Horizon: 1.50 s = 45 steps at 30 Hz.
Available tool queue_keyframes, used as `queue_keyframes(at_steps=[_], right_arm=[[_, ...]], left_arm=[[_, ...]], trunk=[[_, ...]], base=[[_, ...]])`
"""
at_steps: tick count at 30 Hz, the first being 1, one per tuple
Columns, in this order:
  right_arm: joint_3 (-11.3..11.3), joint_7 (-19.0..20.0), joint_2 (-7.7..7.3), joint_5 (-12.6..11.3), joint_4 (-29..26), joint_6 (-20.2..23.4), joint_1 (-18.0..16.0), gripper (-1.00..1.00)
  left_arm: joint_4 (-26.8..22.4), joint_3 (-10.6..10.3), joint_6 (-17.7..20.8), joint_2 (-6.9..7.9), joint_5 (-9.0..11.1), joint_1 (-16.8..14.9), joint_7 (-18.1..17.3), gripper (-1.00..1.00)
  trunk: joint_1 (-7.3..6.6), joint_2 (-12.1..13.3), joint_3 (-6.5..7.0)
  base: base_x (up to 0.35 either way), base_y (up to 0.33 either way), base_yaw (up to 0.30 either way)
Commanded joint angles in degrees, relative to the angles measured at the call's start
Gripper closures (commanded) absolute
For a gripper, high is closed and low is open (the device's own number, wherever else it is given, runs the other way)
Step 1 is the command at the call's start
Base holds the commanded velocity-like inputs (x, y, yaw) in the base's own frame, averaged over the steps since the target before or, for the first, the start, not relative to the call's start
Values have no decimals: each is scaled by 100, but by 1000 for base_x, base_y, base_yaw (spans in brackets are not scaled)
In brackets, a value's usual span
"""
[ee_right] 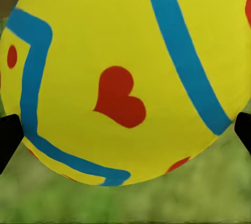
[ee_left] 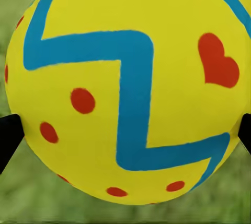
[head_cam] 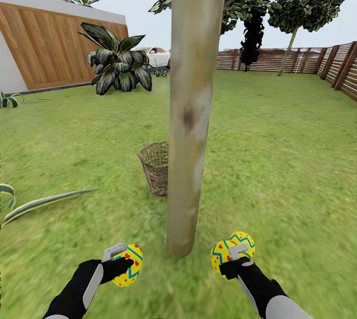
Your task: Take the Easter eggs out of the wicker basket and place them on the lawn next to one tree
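Note:
A pale tree [head_cam: 191,111] trunk rises from the lawn [head_cam: 277,160] straight ahead. Just behind it on the left stands the wicker basket [head_cam: 154,166], half hidden by the trunk; its inside cannot be seen. My left gripper [head_cam: 124,262] is shut on a yellow Easter egg [head_cam: 129,265] [ee_left: 125,88] low in my view, left of the trunk. My right gripper [head_cam: 233,254] is shut on another yellow Easter egg [head_cam: 229,250] [ee_right: 125,72] low in my view, right of the trunk. Both eggs hang well above the grass, nearer to me than the trunk.
A striped leafy plant [head_cam: 118,64] grows at the back left before a wooden wall [head_cam: 54,46]. A long agave leaf [head_cam: 44,202] lies at the left edge. A slat fence [head_cam: 297,60] rings the far right, with another tree [head_cam: 292,41] before it.

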Motion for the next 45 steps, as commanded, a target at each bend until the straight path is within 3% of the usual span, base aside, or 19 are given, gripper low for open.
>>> queue_keyframes(at_steps=[1,8,15,30,33,35,37,39,45], right_arm=[[-39,25,6,55,-13,31,0,100],[-39,25,6,48,-13,31,0,100],[-39,25,6,47,-13,25,0,100],[-54,25,-10,7,-22,22,0,100],[-49,25,-11,3,-21,22,0,100],[-48,25,-11,3,-22,22,0,100],[-46,25,-11,3,-22,22,0,100],[-48,25,-11,3,-22,22,0,100],[-43,25,-5,3,-16,24,0,100]], left_arm=[[-1,32,35,-7,-4,-3,-38,100],[3,33,36,-8,-4,-3,-51,100],[3,32,36,-17,-4,-3,-55,100],[-28,27,31,-17,-4,-3,-48,100],[-58,16,23,-120,-12,-3,-47,100],[-140,7,19,-305,-18,-3,-47,100],[-184,6,19,-344,-16,-3,-47,100],[-486,5,24,-439,-17,-5,-47,100],[-472,5,19,-426,-30,-7,-47,100]], trunk=[[-3,-2,-5],[-3,-2,-4],[-3,-2,38],[-3,-2,47],[-3,-2,47],[-3,-2,47],[-3,-2,47],[-3,-2,47],[2,-5,3]], base=[[-220,177,0],[-167,259,-17],[187,277,-215],[23,11,-19],[0,0,0],[0,0,0],[0,0,0],[0,0,0],[0,0,0]])
